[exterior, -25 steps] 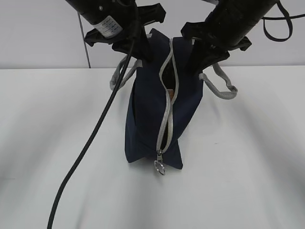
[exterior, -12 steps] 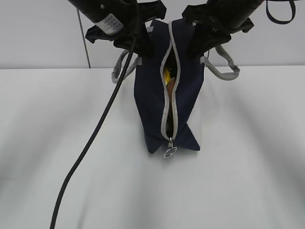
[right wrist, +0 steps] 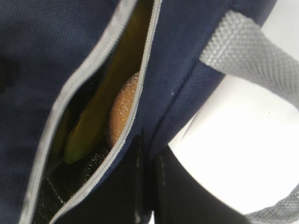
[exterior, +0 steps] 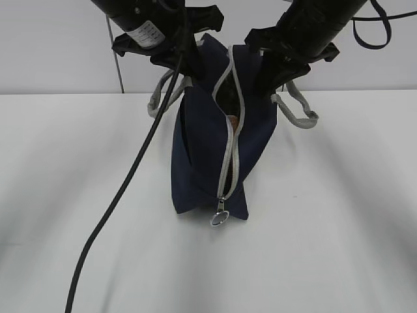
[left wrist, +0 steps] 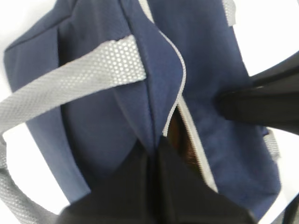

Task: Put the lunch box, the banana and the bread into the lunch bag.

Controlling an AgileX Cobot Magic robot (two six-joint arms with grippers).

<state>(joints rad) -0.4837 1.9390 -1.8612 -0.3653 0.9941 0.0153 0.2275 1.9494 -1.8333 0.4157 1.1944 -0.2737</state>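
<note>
**Bag swung back, zipper mouth narrowed**

The lunch bag point(exterior: 212, 156) hung just over the table point(exterior: 339, 228), its foot swung toward 7 o'clock since half a second earlier. Left hand point(exterior: 184, 60) and right hand point(exterior: 273, 68) each pinched its top edges. Banana point(right wrist: 100, 109) and bread point(right wrist: 122, 109) lay inside.

My left gripper point(exterior: 189, 65) and right gripper point(exterior: 270, 72) pinch the top of the lunch bag point(exterior: 208, 156), one each side of its open zipper. Bread point(exterior: 232, 122) shows in the gap. The ring pull point(exterior: 218, 220) hangs near the white surface point(exterior: 339, 228).
</note>
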